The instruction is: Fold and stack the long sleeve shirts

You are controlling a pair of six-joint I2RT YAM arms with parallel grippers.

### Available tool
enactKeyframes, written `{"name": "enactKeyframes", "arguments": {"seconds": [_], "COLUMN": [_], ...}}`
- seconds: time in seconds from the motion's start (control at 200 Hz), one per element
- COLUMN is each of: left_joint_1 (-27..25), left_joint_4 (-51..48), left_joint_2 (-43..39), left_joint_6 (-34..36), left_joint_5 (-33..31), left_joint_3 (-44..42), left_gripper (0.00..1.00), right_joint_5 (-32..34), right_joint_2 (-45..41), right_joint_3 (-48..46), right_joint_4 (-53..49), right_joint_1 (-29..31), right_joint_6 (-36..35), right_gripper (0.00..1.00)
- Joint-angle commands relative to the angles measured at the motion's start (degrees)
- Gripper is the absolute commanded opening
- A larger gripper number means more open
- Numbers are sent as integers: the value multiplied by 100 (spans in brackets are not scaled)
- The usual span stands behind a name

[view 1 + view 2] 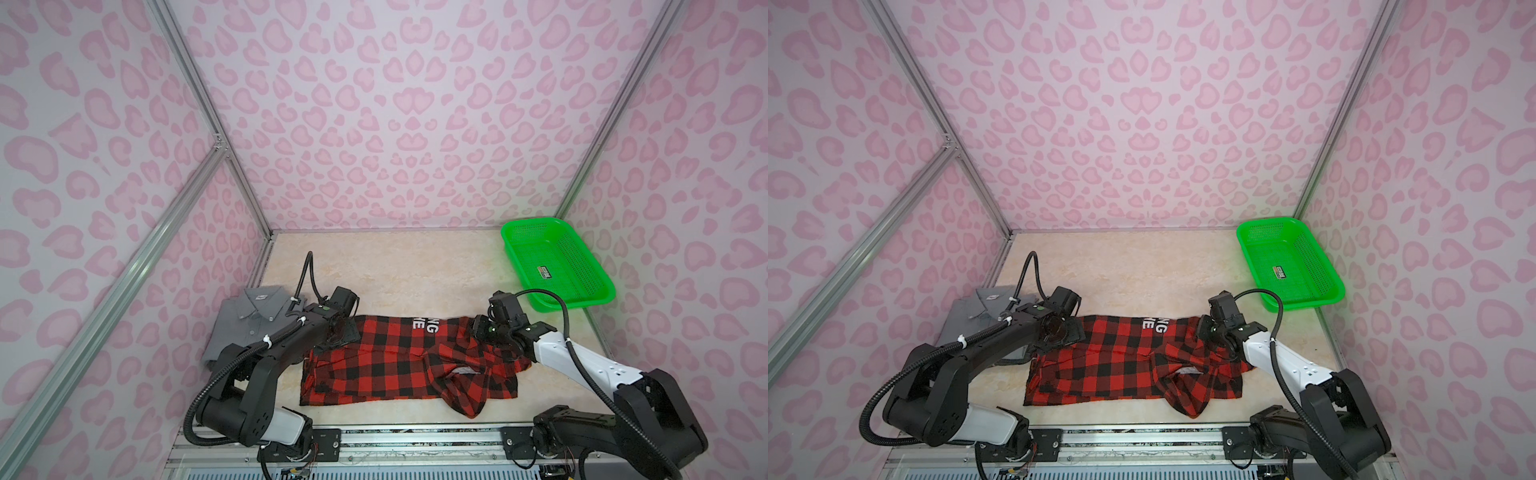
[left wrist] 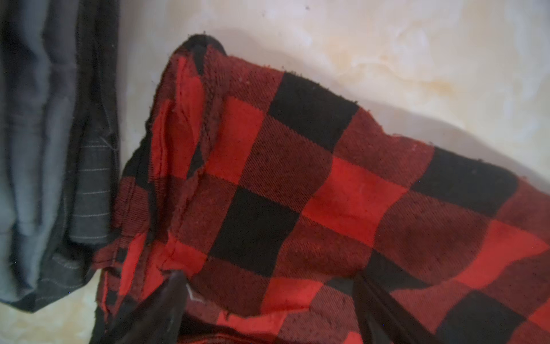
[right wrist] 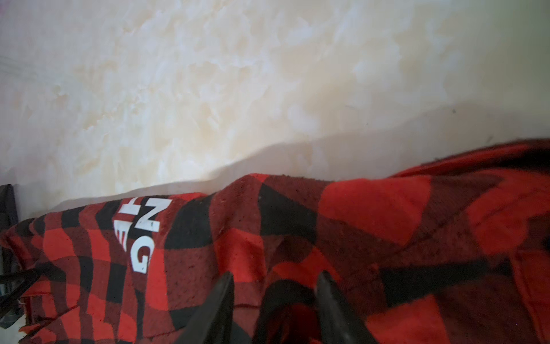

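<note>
Left wrist view has the left end effector (image 2: 268, 278) spread wide, tips down on one end of the plaid shirt (image 2: 297, 178), and it doesn't look like it's pinching anything. Right end effector (image 3: 275, 278) is only part-way apart with a bump of plaid between the fingers (image 3: 217, 303), can't tell if it's really gripping. In both top views the plaid shirt lies spread across the bench (image 1: 395, 266), with the folded grey shirt (image 1: 245, 320) right by its left end.
</note>
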Motion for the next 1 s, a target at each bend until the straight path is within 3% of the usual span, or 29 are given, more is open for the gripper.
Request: {"name": "enactKeyframes", "arguments": {"seconds": [0.0, 0.075, 0.16, 0.335, 0.565, 0.66, 0.73, 0.865, 0.995], "left_joint_1": [3, 6, 37, 89, 150, 169, 187, 230, 266], "left_joint_4": [178, 224, 290, 368, 460, 460, 441, 446, 472], "left_joint_2": [132, 193, 263, 418, 458, 447, 439, 456, 518], "left_joint_6": [6, 5, 14, -4, 0, 5, 14, 6, -5], "left_joint_5": [-106, -138, -134, -54, 19, 26, 28, 68, 130], "left_joint_3": [-39, -81, -128, -183, -267, -271, -271, -275, -271], "left_gripper": [89, 89, 89, 89, 89, 89, 89, 89, 89], "right_joint_5": [-140, -149, 33, 688, 396, -70, -200, -163, -188], "right_joint_2": [151, 29, -273, -759, -981, -990, -1035, -1049, -523], "right_joint_3": [19, -69, -147, -307, -640, -578, -464, -560, -477], "right_joint_4": [193, 150, -50, -700, -630, -561, -627, -137, 195], "right_joint_1": [-97, -272, -447, -763, -1343, -1517, -1512, -1514, -1526], "right_joint_6": [-156, -151, -206, -188, -89, -297, -301, -170, -175], "right_gripper": [25, 10, 0, 0, 0, 32, 44, 50, 50]}}
